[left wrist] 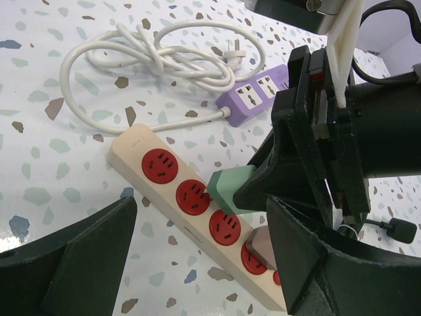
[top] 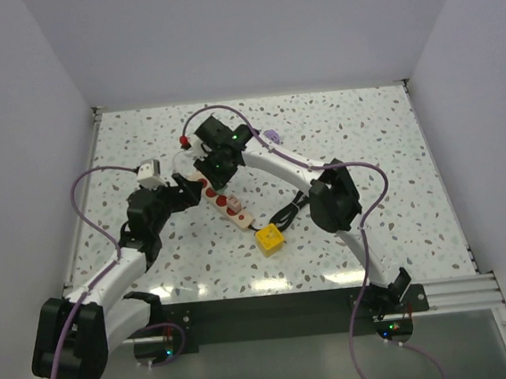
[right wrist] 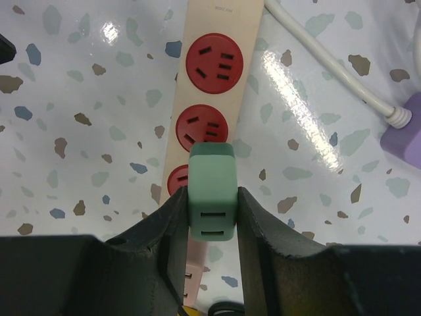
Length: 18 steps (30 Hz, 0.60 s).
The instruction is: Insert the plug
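Beige power strip (left wrist: 131,148) lies flat on the table. Left gripper (left wrist: 197,270) hovers beside it, spread wide, empty. Right gripper (right wrist: 210,210) is clenched on the green plug (right wrist: 211,171), which sits just over the strip's red sockets. We judge the plug light, rigid and smooth; best held by its flat sides.

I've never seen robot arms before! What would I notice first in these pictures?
Probably the green plug, pinched in the right gripper over a beige power strip with bright red sockets in the middle of the table. Behind it lie a purple power strip and its looped white cord, and a yellow block sits by the beige strip's near end.
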Motion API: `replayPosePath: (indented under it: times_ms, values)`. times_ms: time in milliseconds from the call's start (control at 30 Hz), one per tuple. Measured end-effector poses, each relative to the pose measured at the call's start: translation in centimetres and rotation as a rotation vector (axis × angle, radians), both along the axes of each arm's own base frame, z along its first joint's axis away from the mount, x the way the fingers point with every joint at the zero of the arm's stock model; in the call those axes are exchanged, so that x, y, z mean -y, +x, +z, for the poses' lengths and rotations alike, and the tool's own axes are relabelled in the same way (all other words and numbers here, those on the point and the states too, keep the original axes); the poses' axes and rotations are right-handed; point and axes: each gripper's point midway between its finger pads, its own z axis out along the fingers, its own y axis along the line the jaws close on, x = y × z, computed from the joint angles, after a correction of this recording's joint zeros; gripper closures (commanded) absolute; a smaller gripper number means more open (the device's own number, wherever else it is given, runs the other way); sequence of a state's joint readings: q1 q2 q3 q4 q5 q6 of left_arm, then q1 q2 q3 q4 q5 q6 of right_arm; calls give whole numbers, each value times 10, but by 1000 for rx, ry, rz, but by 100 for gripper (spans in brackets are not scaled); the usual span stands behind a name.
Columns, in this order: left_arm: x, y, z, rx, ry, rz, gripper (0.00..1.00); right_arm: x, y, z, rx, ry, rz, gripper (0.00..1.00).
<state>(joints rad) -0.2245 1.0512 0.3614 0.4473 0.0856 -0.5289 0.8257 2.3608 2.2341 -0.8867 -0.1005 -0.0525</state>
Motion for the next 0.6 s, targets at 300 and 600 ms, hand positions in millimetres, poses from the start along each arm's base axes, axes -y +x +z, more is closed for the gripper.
replayPosePath:
  times_ms: [300,600]
  values:
    - [0,0,0,0,0,0,14,-3,2,4,11,12,0,100]
    - [0,0,-1,-3,0,-1,14,-7,1,5,4,35,11,100]
